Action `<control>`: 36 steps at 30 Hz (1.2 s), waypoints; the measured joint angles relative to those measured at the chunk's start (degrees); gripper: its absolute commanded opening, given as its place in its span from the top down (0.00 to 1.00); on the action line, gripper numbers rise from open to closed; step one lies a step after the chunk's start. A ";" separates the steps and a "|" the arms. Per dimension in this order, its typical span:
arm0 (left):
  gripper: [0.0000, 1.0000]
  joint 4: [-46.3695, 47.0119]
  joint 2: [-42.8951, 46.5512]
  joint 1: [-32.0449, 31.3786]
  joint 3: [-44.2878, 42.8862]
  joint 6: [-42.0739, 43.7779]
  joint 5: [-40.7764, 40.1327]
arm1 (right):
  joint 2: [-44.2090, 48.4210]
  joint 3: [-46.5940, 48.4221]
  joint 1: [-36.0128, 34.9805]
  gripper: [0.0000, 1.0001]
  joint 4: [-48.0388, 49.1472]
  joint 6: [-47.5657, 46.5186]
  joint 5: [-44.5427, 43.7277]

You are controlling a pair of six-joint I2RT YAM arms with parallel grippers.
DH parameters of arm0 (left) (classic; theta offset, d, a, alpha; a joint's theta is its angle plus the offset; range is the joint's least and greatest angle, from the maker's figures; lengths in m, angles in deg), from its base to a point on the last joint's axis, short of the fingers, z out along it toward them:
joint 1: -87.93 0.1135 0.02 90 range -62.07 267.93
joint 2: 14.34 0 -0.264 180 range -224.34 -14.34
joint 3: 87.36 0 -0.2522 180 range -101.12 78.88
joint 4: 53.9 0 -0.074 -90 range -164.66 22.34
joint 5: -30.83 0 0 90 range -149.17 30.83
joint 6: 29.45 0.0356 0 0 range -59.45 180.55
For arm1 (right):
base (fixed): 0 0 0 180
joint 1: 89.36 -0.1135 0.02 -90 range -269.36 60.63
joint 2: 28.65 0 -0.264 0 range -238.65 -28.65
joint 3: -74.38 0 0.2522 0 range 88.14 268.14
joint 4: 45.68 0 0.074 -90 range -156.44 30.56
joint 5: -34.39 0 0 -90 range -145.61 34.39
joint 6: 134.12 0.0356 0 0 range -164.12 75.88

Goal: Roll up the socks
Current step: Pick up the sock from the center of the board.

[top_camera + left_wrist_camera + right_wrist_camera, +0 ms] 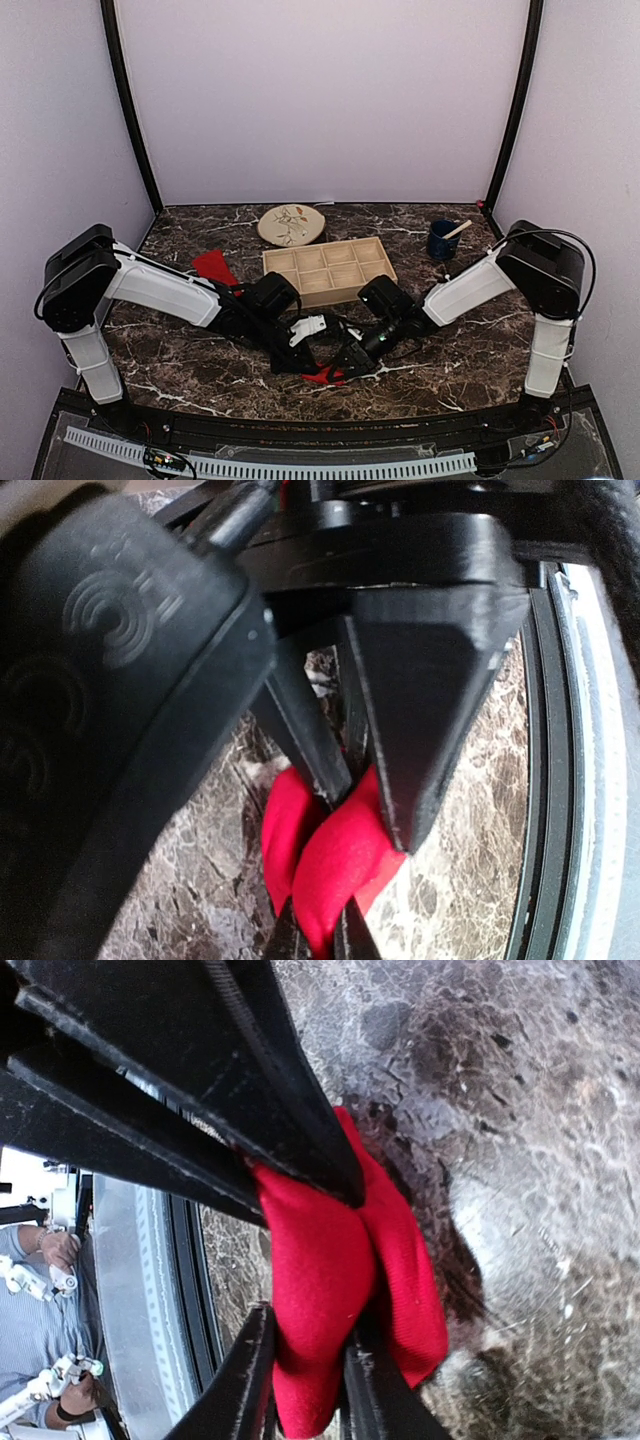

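Roughly, sock (320,377) (bunched) lies left-to-right.

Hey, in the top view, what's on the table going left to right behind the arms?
Loose sock → tray → cup. The plate overlaps the tray, so it is left out.

Two red socks, one flat sock (213,266), one bunched sock (322,376), one wooden tray (330,294) of eight compartments, one round plate (275,232), one blue cup (441,243), one wooden stick (457,229), two robot arms (160,290)
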 measured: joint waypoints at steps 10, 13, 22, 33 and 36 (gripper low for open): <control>1.00 -0.22 1.07 -0.22 0.15 0.46 -1.79 | 3.67 -4.59 0.74 0.71 3.76 2.73 -2.62; 1.00 -0.63 1.99 0.50 0.33 0.44 -2.03 | 4.76 -5.66 1.49 0.70 4.13 3.37 -3.80; 1.00 -1.92 6.99 4.42 1.03 0.39 -3.34 | 9.62 -10.10 4.61 0.70 4.11 5.70 -7.65; 1.00 -1.33 13.84 8.85 1.03 -0.31 -10.67 | 12.83 -11.32 5.49 0.69 3.82 7.89 -15.43; 1.00 0.02 16.06 10.12 1.03 -1.44 -15.28 | 13.81 -11.65 5.57 0.69 3.58 8.33 -18.05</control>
